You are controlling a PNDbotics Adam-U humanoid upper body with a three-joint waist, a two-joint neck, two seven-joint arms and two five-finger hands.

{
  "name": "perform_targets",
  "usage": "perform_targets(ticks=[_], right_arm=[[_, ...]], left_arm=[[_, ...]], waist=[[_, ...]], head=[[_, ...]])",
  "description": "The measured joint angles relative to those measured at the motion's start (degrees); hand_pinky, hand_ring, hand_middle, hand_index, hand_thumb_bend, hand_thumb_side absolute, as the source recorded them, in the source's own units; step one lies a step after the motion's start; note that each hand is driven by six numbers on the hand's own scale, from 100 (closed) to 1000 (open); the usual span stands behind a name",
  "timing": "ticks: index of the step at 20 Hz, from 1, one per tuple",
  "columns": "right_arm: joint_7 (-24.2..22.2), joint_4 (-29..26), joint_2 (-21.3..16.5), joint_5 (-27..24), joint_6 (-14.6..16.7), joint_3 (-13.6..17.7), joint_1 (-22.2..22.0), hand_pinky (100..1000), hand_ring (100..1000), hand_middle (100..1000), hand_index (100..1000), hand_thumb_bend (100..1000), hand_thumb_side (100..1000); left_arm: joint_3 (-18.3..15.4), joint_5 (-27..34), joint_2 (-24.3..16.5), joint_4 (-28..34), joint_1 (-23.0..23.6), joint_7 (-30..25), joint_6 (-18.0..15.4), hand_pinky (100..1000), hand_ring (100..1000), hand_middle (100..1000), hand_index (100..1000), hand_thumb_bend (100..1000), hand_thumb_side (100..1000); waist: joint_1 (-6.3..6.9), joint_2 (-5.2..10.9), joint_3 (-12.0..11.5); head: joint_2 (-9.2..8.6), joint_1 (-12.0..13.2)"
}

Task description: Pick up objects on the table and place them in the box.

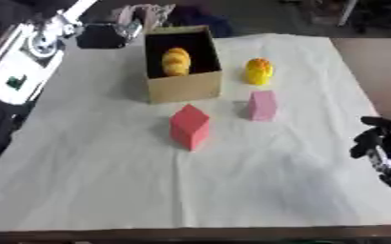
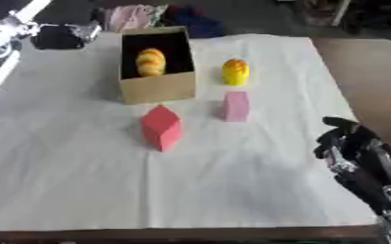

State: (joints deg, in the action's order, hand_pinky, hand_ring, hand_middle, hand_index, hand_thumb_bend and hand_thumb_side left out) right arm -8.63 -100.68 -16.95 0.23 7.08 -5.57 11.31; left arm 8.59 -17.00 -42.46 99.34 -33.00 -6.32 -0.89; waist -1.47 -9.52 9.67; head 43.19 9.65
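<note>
An open cardboard box (image 1: 185,85) stands at the back of the table, and a yellow-orange rounded object (image 1: 175,61) lies inside it. To the right of the box stands a yellow object with an orange top (image 1: 259,71). In front of that is a pink block (image 1: 262,105). A red block (image 1: 190,127) sits in front of the box. My left hand (image 1: 101,36) hovers at the far left, beside the box's back corner and holding nothing I can see. At the table's right edge my right hand (image 2: 342,142) hovers open with its fingers pointing left, apart from every object.
A pale cloth (image 1: 190,190) covers the table, whose brown wooden top (image 1: 378,66) shows bare at the right. Bundled pink and dark clothes (image 2: 140,16) lie beyond the far edge. My white and silver left arm (image 1: 24,62) stretches along the left side.
</note>
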Motion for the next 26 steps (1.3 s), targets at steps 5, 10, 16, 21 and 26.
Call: perform_targets(ticks=[5, 10, 16, 21, 26], right_arm=[[-2.6, 0.3, -4.9, 2.5, 3.1, -0.6, 10.1, 577, 563, 571, 833, 100, 435], [-6.4, 5.2, -11.1, 2.9, 6.6, -4.3, 19.9, 594, 578, 594, 860, 100, 326], [-13.3, 14.8, -14.7, 4.9, 10.2, -10.8, 30.0, 656, 671, 699, 945, 100, 198], [-20.7, 21.7, -13.2, 11.2, 14.0, -15.1, 34.2, 745, 796, 833, 1000, 100, 221], [-26.7, 27.0, -9.5, 19.4, 18.7, -17.3, 36.8, 808, 866, 904, 1000, 100, 239]], left_arm=[[-4.4, 10.1, 0.1, 11.8, 10.7, 4.9, 1.2, 839, 673, 668, 816, 100, 534], [-6.9, 13.8, 5.9, 14.1, 16.3, 7.2, -0.5, 838, 662, 656, 811, 100, 574], [-8.0, 13.9, 12.7, 14.1, 19.6, 7.3, -1.3, 838, 656, 649, 811, 100, 606], [-8.4, 13.4, 16.5, 14.1, 20.9, 6.7, -1.4, 838, 651, 644, 813, 100, 614], [-8.5, 13.2, 18.2, 14.1, 21.1, 5.9, -1.2, 837, 644, 639, 816, 100, 612]], waist=[[0.0, 0.0, -2.0], [0.0, 0.0, -4.3], [0.0, 0.0, -7.1], [0.02, -0.06, -8.7], [0.02, -0.08, -9.8]], head=[[-0.01, -1.4], [-0.51, -3.2], [-1.14, -5.2], [-1.53, -6.9], [-2.0, -8.0]])
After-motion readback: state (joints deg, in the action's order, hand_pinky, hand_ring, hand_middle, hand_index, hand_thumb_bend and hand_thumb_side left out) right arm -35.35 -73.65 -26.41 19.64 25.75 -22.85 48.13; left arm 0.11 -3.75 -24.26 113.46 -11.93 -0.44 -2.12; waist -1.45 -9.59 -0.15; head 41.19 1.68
